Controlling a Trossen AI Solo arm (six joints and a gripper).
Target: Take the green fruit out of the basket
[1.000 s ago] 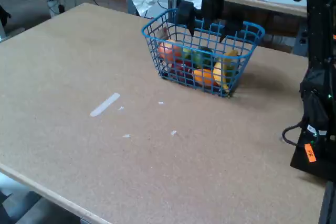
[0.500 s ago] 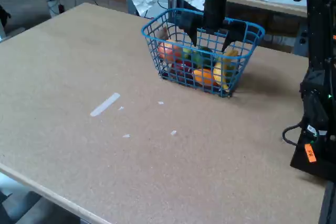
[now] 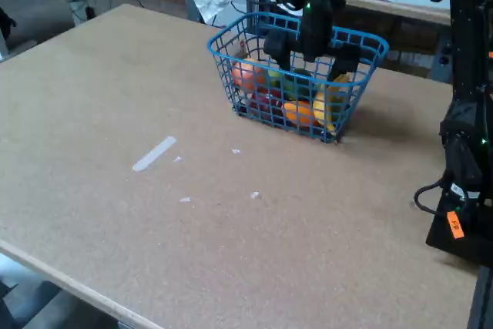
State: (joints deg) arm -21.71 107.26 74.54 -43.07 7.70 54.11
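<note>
One blue basket [image 3: 231, 41] sits under the gripper [image 3: 312, 59]; it holds one dark green fruit [image 3: 296, 84], one orange fruit [image 3: 299, 113], one yellow piece [image 3: 333, 95].

Basket [image 3: 246, 40] open only from above, mesh walls closing all sides, fruit packed tight around the green fruit [image 3: 294, 85], end effector [image 3: 311, 65] spread inside the rim; bench [image 3: 154, 213] bare in front.

A wide table [image 3: 139, 82] with a brown, fibreboard-like top carries everything. The basket [image 3: 296, 75] stands directly on it, toward the far right part. Nearer the camera and to the left of the basket lies a pale strip of tape [image 3: 154, 152]. A few small white flecks [image 3: 254, 195] lie between that strip and the basket's near side.
</note>
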